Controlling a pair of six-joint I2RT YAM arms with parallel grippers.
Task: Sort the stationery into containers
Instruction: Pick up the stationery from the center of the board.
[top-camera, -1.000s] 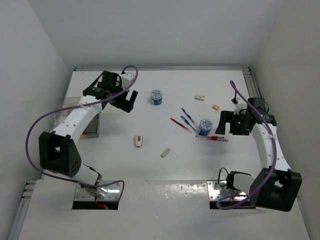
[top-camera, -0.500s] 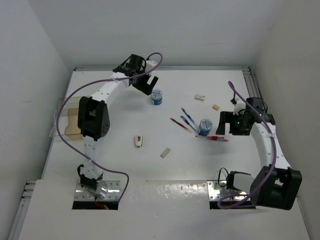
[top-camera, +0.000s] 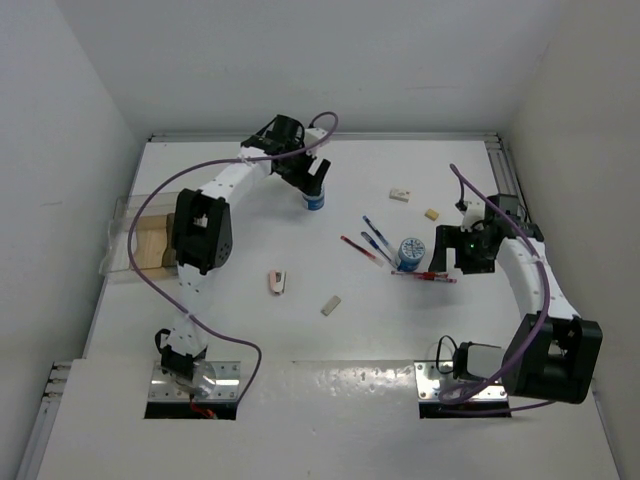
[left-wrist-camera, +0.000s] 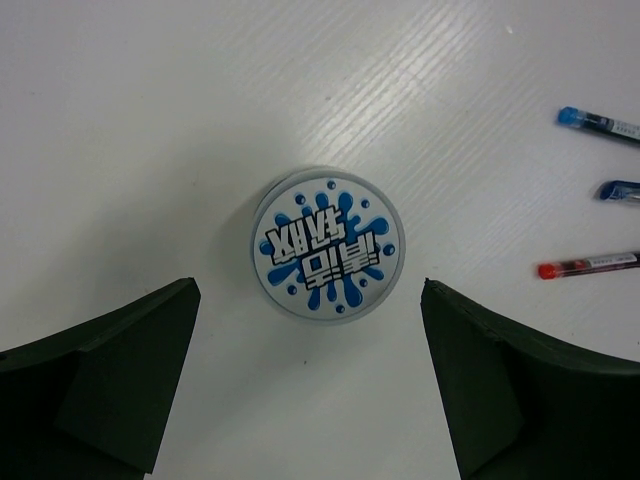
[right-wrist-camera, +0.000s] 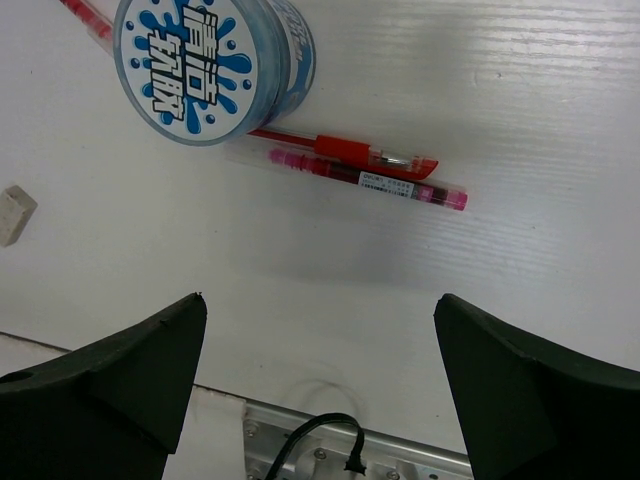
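Blue-white tub (left-wrist-camera: 326, 244) sits centred btwn left gripper (left-wrist-camera: 310, 300) fingers, not touching; jaws wide open, holding nothing.

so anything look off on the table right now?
Nothing spilled or broken. One oddity: the blue-white tub near the right fingers hides part of a red pen, so it may sit on it or just in front; I cannot tell. Lifting either could disturb the other.
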